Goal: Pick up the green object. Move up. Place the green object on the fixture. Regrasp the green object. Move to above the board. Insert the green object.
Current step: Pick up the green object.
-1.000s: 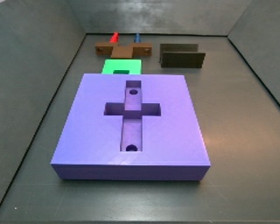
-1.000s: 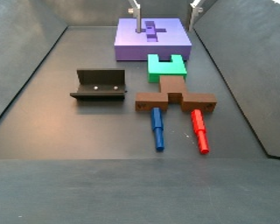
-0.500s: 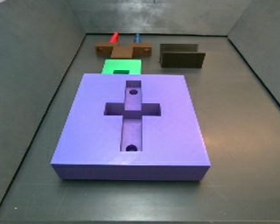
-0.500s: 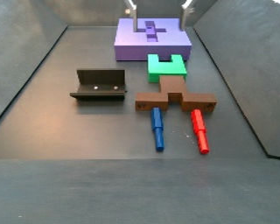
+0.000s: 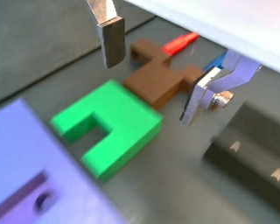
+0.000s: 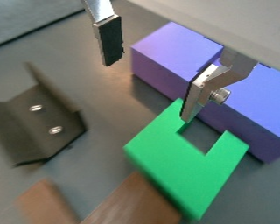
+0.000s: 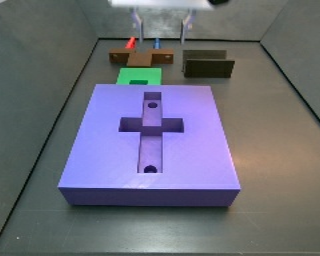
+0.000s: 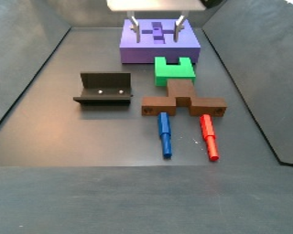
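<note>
The green object lies flat on the floor between the board and a brown cross-shaped block. It also shows in a side view and in both wrist views. My gripper hangs open and empty above it, also seen in a side view. In both wrist views the fingers stand wide apart with nothing between them. The fixture stands on the floor to one side, also in a side view.
Beside the brown cross-shaped block lie a blue peg and a red peg. The board has a cross recess and two round holes. Grey walls enclose the floor on all sides.
My gripper has come down and into view in one side view, moving from over the board toward the green object. The pieces have not moved.
</note>
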